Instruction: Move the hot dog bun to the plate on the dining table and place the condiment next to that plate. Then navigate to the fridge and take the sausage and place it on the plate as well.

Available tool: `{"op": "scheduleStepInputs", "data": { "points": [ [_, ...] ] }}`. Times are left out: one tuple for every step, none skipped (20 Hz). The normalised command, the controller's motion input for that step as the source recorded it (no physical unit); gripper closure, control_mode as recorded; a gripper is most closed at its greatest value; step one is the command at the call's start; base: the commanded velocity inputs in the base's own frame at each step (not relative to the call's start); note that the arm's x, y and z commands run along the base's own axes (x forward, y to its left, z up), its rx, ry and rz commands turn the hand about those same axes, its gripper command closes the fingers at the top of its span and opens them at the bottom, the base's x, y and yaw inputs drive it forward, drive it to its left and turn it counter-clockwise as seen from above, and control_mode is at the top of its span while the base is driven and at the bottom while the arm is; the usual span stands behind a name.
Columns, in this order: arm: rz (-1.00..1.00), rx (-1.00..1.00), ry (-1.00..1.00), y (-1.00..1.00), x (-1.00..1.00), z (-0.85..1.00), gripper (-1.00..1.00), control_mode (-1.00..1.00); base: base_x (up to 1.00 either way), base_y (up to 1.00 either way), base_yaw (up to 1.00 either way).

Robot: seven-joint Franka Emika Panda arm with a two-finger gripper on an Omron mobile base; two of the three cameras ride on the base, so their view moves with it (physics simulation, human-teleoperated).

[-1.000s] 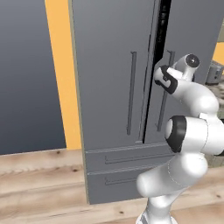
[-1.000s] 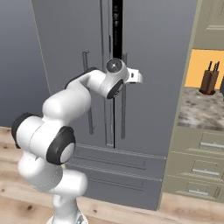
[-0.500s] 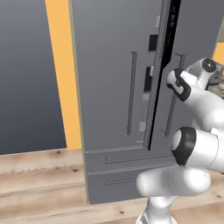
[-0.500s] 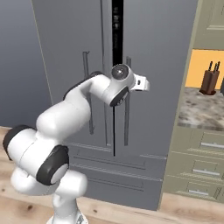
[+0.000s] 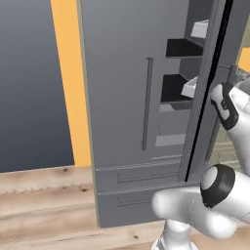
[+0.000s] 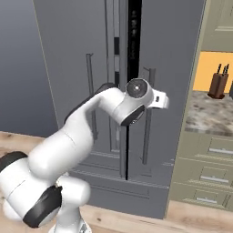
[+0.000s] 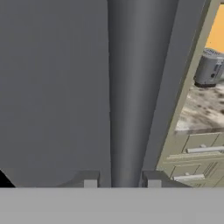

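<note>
Since one second ago, my arm has swung the right fridge door (image 5: 207, 93) further outward, and the dark gap between the two doors has widened, so shelves show inside from the left base view.

From the hand view, my pincer (image 7: 122, 180) sits at 6 o'clock with its two fingertips (image 7: 90, 179) nearly closed around the vertical door handle (image 7: 127, 92). The bar runs from between the tips straight up toward 12 o'clock. I read this as a narrow grip on the handle.

From the right base view, the wrist (image 6: 139, 98) is at the frame centre, against the handle (image 6: 147, 116) that continues down toward 6 o'clock. The dark opening (image 6: 133, 41) rises toward 12 o'clock from the wrist.

From the left base view, the hand (image 5: 225, 105) lies at 3 o'clock against the door edge. Interior shelves (image 5: 183, 49) and pale bins (image 5: 191, 88) show toward 1 o'clock. I cannot identify the sausage among them.

The left fridge door (image 5: 122, 97) is closed, with two drawers (image 5: 139, 183) below it. At 3 o'clock in the right base view, a counter (image 6: 211, 113) carries a knife block (image 6: 218, 82).
</note>
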Motion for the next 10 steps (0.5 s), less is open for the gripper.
{"op": "scheduleStepInputs", "data": {
  "points": [
    [-0.08, -0.01, 0.0, 0.27, -0.83, 0.04, -1.0, -1.0, 0.0, 0.0, 0.0],
    [-0.09, -0.05, 0.0, 0.34, -0.82, 0.06, -1.0, -1.0, 0.0, 0.0, 0.0],
    [-0.08, -0.07, -0.03, 0.43, -0.88, 0.16, -1.0, -1.0, 0.0, 0.0, 0.0],
    [-0.04, -0.12, -0.06, 0.53, -0.98, 0.25, -1.0, -1.0, 0.0, 0.0, 0.0],
    [-0.03, -0.13, -0.08, 0.47, -1.0, 0.35, -1.0, -1.0, 0.0, 0.0, 0.0],
    [-0.01, -0.15, -0.03, 0.55, -1.0, 0.51, -1.0, -1.0, 0.0, 0.0, 0.0],
    [0.0, -0.15, 0.0, 0.46, -0.92, 0.54, -1.0, -1.0, 0.0, 0.0, 0.0],
    [0.0, -0.16, 0.0, 0.51, -0.89, 0.58, -1.0, -1.0, 0.0, 0.0, 0.0],
    [0.0, -0.2, 0.0, 0.58, -0.8, 0.61, -1.0, -1.0, 0.0, 0.0, 0.0],
    [0.0, -0.27, 0.0, 0.77, -0.62, 0.62, -1.0, -1.0, 0.0, 0.0, 0.0]
  ]
}}
